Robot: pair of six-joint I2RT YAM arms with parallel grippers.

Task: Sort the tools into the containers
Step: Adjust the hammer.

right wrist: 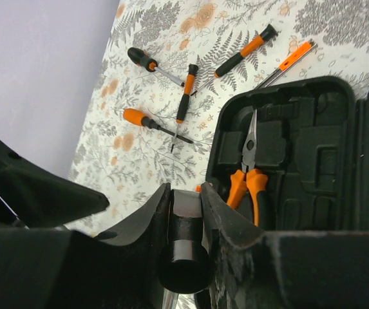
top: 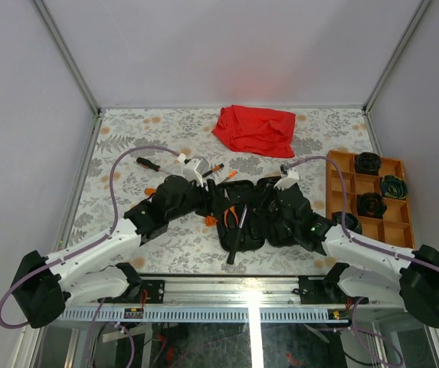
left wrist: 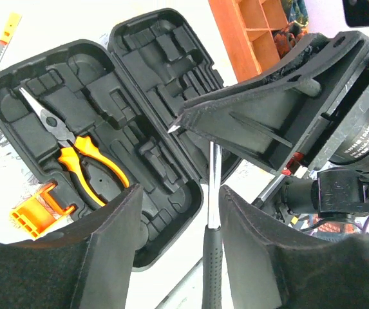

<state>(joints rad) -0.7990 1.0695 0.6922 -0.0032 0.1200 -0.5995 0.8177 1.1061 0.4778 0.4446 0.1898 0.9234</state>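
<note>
Right gripper (right wrist: pixel 184 193) clamped on the head of the steel-headed hammer (right wrist: pixel 185 252), left gripper (left wrist: pixel 181 193) half open astride its handle, the shaft lying across the open black tool case (left wrist: pixel 165 84) mid-table, pliers (left wrist: pixel 75 151) bedded in its left half.

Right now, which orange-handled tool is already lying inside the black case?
The pliers: they alone lie in the open black case. The screwdrivers lie outside on the table, and the right end effector grips the hammer.
</note>
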